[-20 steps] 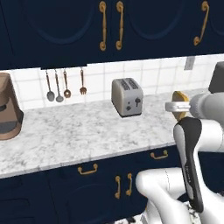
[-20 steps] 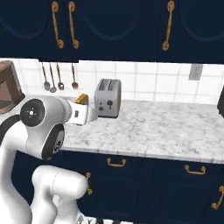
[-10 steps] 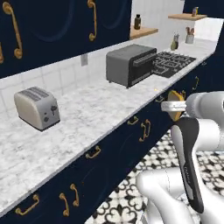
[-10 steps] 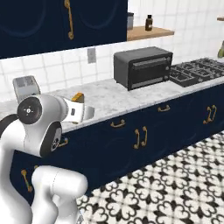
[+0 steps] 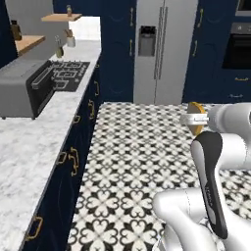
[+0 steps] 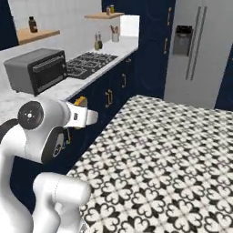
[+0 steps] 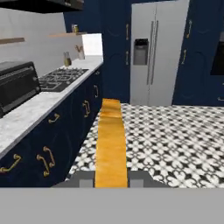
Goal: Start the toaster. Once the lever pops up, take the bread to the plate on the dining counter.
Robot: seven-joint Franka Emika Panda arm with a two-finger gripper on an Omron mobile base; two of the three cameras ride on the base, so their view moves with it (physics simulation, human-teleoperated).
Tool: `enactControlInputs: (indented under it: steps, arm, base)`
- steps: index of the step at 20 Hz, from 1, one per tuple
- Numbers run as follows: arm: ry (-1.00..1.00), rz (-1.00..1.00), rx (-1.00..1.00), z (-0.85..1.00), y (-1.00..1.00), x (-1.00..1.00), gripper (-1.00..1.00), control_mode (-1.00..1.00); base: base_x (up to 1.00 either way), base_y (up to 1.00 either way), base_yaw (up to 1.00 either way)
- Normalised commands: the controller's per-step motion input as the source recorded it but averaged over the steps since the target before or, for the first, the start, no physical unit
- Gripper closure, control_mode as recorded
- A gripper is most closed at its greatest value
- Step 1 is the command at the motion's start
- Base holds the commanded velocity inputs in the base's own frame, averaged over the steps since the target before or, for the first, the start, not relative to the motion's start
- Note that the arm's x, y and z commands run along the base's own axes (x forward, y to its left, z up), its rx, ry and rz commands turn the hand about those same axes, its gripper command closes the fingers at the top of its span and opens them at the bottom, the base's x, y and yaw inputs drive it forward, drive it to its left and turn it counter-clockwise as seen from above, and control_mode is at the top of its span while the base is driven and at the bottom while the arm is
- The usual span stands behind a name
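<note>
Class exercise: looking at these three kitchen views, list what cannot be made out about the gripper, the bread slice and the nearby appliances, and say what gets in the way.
- Gripper fingers: in the hand view the bread stands edge-on and covers them.
- Bread faces: the left base view gives its crust edge; the wrist hides the rest.
- Bread in the right base view: a small corner above the hand.
- Toaster oven: cut by the left edge; controls too small to read.
- Shelf bottles: too small to identify.

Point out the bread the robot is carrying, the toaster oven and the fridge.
bread point(image 7: 111, 144): hand view, middle of its golden crust edge.
toaster oven point(image 6: 37, 69): right base view, its dark glass door.
fridge point(image 5: 164, 49): left base view, between its two door handles.
</note>
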Motion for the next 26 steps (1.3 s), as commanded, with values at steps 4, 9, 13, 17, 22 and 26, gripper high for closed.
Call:
enactControlInputs:
  steps: [4, 9, 13, 17, 22, 26]
  arm:
    - [0.00, 0.00, 0.00, 0.00, 0.00, 0.00, 1.00, 1.00]
    - [0.00, 0.00, 0.00, 0.00, 0.00, 0.00, 1.00, 1.00]
    - [0.00, 0.00, 0.00, 0.00, 0.00, 0.00, 1.00, 1.00]
    - [0.00, 0.00, 0.00, 0.00, 0.00, 0.00, 1.00, 1.00]
    - [0.00, 0.00, 0.00, 0.00, 0.00, 0.00, 1.00, 1.00]
    - [0.00, 0.00, 0.00, 0.00, 0.00, 0.00, 1.00, 1.00]
  base:
    - [0.00, 0.00, -1.00]
    - [0.00, 0.00, -1.00]
    - [0.00, 0.00, -1.00]
    - [0.00, 0.00, -1.00]
    - [0.03, 0.00, -1.00]
    - [0.89, 0.11, -0.57]
